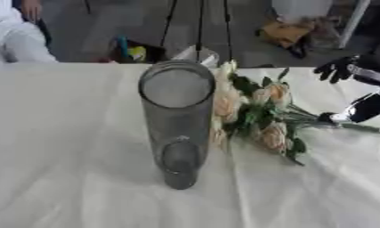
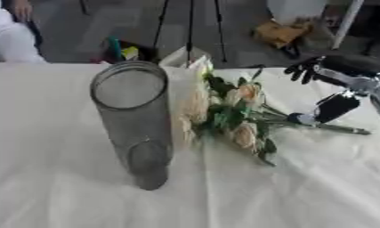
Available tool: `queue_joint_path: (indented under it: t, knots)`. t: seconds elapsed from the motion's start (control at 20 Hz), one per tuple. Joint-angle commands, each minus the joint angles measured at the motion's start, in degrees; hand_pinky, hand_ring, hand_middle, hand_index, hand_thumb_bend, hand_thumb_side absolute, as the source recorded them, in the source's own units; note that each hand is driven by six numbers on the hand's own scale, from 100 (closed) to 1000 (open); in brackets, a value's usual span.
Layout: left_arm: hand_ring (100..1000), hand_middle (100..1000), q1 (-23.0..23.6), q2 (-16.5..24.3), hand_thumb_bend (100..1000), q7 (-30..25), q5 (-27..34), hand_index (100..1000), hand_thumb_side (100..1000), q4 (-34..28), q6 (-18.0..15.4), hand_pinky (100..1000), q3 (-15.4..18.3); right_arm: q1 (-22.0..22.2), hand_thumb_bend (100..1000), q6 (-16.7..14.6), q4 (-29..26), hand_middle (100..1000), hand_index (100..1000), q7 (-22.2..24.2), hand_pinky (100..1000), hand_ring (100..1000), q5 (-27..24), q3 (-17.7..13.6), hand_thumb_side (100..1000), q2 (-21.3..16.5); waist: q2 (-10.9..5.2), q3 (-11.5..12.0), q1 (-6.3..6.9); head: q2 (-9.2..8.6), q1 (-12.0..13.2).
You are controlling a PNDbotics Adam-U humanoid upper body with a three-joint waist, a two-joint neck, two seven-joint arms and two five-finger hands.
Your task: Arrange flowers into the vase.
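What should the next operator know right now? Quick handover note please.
Right hand: at the stems of the flowers, thumb down by them, fingers spread above; grasp not confirmed.
Left hand: not in view.
Flowers: bunch lying flat on the tablecloth, just right of the vase.
Vase: upright, glass, no flowers in it.
Done: nothing placed yet.
Left: secure the stems, lift the bunch, drop it stems first into the vase.

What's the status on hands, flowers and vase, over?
Right hand open over the stems, thumb down at them, nothing held. Left hand not in view. Bouquet of pale roses flat on the white tablecloth, right of the empty glass vase. Nothing blocking.
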Motion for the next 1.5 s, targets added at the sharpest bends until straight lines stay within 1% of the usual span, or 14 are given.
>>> queue_joint_path:
  t: [0.05,0.3,0.6,0.7,0.85,1.1,1.2,1.3,1.4,1.5]
  knots:
    - [673,772,-0.34,0.6,100,-0.31,0.09,898,1000,-1.04,-0.03,556,-0.14,-0.82,503,-0.1,1.46,794,937,-1.06,795,774,1.97,0.06,326,-1.05,-1.55,0.17,0.8,-0.33,-0.1]
    - [673,772,-0.35,0.52,100,-0.41,0.11,898,1000,-1.04,-0.07,556,-0.19,-1.28,468,-0.57,4.28,782,923,-2.66,782,751,4.06,0.7,321,-0.39,-1.37,0.54,0.84,-0.21,-0.3]
    - [673,772,-0.4,0.37,100,-0.62,0.12,899,1000,-1.04,-0.04,556,-0.32,-1.45,482,-1.11,6.34,757,910,-5.33,774,741,5.9,1.2,326,0.4,-1.12,0.86,0.89,-0.21,-0.75]
    - [672,771,-0.41,0.35,100,-0.72,0.11,899,1000,-1.04,-0.05,556,-0.36,-1.56,474,-1.18,6.83,750,905,-6.26,770,738,6.4,1.38,329,0.7,-1.09,1.01,0.93,-0.19,-0.86]
    - [672,771,-0.38,0.27,100,-0.83,0.12,899,1000,-1.04,-0.02,556,-0.4,-1.61,442,-1.23,7.53,755,905,-7.54,762,733,7.58,1.65,343,0.99,-1.04,1.22,0.99,-0.22,-1.1]
    - [673,771,-0.39,0.17,100,-0.81,0.21,899,1000,-1.04,-0.02,556,-0.36,-1.43,431,-1.87,8.7,759,909,-9.42,765,730,9.56,1.95,327,1.3,-0.83,1.39,1.09,-0.3,-1.32]
    - [673,771,-0.35,0.12,100,-0.81,0.2,899,1000,-1.04,-0.01,556,-0.34,-1.26,393,-2.27,9.1,770,913,-9.83,766,727,9.92,2.02,341,1.25,-0.74,1.45,1.14,-0.19,-1.35]
    - [673,771,-0.32,0.07,100,-0.81,0.2,899,1000,-1.04,-0.01,556,-0.34,-1.16,396,-2.65,9.34,771,913,-10.4,769,726,10.45,2.03,330,1.19,-0.66,1.43,1.18,-0.15,-1.37]
    - [673,772,-0.32,0.02,100,-0.88,0.2,900,1000,-1.04,-0.01,556,-0.37,-1.09,345,-3.02,9.56,784,917,-10.96,772,732,11.03,2.13,353,1.11,-0.54,1.42,1.23,-0.19,-1.41]
    - [674,772,-0.28,-0.04,100,-0.89,0.18,900,1000,-1.04,0.0,556,-0.34,-0.98,330,-3.33,9.81,795,927,-11.48,783,730,11.72,2.12,354,1.01,-0.41,1.49,1.28,-0.19,-1.47]
